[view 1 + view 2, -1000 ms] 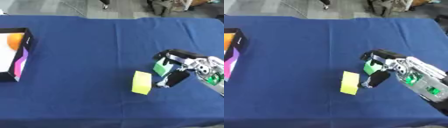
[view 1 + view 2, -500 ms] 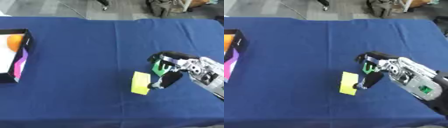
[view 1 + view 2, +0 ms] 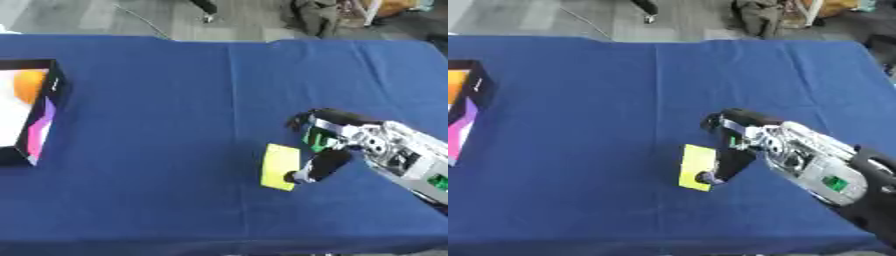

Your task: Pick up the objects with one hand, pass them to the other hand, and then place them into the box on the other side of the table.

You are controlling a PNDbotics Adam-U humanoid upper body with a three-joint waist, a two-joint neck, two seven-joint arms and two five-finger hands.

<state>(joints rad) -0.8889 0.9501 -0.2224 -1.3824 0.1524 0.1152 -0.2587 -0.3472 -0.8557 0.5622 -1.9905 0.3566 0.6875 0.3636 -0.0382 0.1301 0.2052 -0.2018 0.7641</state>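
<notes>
A yellow cube (image 3: 279, 166) lies on the blue table (image 3: 166, 100), right of centre. My right hand (image 3: 328, 145) reaches in from the right and hovers at the block's right edge. Its thumb (image 3: 317, 167) touches the block's lower right corner, and the other fingers (image 3: 311, 118) arch above, not closed round the block. At the far left stands an open black box (image 3: 39, 125) with a white floor and an orange thing (image 3: 29, 85) inside. My left hand shows in neither view.
The blue cloth covers the whole table. Beyond its far edge is grey floor, with dark objects (image 3: 319, 15) at the top right. The box has a pink and purple side panel (image 3: 39, 131).
My right hand has moved left toward the yellow block, and its thumb now reaches the block's right edge. The block has not moved.
</notes>
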